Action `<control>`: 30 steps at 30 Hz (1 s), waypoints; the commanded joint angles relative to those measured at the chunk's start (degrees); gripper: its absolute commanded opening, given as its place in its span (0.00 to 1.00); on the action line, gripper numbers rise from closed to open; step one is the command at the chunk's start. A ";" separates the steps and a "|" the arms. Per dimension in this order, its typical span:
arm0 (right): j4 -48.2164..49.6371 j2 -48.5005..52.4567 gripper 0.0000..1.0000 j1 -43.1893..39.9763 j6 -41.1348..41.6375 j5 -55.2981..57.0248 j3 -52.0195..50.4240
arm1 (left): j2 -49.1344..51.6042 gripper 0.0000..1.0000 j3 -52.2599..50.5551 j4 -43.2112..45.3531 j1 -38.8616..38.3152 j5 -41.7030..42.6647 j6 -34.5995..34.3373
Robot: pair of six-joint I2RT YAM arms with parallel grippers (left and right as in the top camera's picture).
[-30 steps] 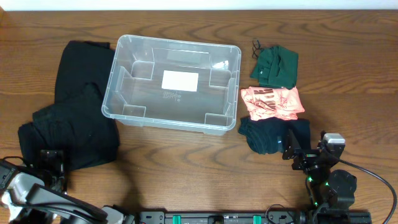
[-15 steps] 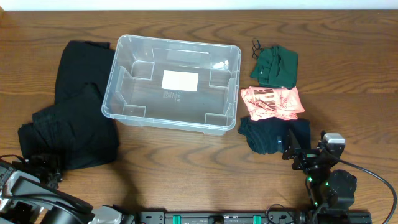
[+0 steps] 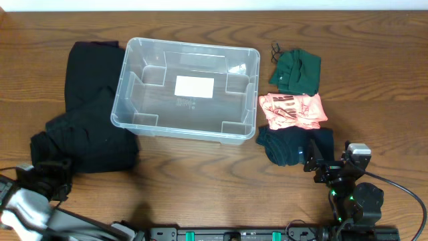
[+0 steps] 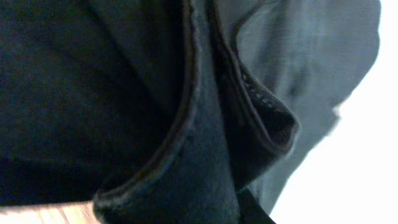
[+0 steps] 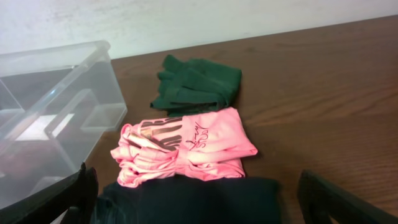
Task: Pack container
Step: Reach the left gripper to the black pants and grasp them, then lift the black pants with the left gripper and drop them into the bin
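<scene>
Blurred black cloth (image 4: 124, 93) fills the left wrist view, hiding whether the left hand (image 3: 52, 173) grips it.

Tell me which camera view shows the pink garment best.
The right wrist view: the pink garment lies close and central, print visible. Overhead shows it small, beside the container. Left wrist shows only black cloth.

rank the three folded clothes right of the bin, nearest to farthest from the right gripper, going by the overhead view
1. dark folded garment: near end of the column, just ahead and left of the right gripper.
2. pink garment: middle of the column.
3. green garment: far end, toward the table's back edge.
</scene>
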 commanded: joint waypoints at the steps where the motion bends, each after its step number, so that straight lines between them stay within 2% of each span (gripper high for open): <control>1: -0.13 -0.28 0.99 0.81 0.44 0.15 -0.09 | -10.47 0.06 6.08 -2.69 -0.46 5.05 0.57; 2: -0.13 -0.28 0.99 0.81 0.44 0.15 -0.09 | -14.19 0.06 8.57 -4.26 -0.46 5.09 0.55; 4: -0.13 -0.28 0.99 0.81 0.44 0.15 -0.09 | -14.14 0.06 14.73 -10.88 -0.63 5.07 1.16; 8: -0.13 -0.28 0.99 0.81 0.44 0.15 -0.09 | -12.79 0.06 23.26 -13.70 -2.29 8.37 1.14; 12: -0.13 -0.28 0.99 0.81 0.44 0.15 -0.09 | -13.27 0.06 27.96 -9.38 -3.72 15.21 -4.92; 17: -0.13 -0.28 0.99 0.81 0.44 0.15 -0.09 | -14.51 0.06 30.05 3.87 -8.13 21.33 -16.98; 21: -0.13 -0.28 0.99 0.81 0.44 0.15 -0.09 | -15.10 0.06 30.05 16.39 -17.03 21.59 -25.24; 24: -0.13 -0.28 0.99 0.81 0.44 0.15 -0.09 | -15.04 0.06 30.05 24.61 -25.70 20.46 -28.09; 27: -0.13 -0.28 0.99 0.81 0.44 0.15 -0.09 | -15.04 0.06 30.03 26.88 -35.56 15.28 -27.39; 30: -0.13 -0.28 0.99 0.81 0.44 0.15 -0.09 | -14.25 0.06 30.03 26.86 -46.47 7.67 -22.93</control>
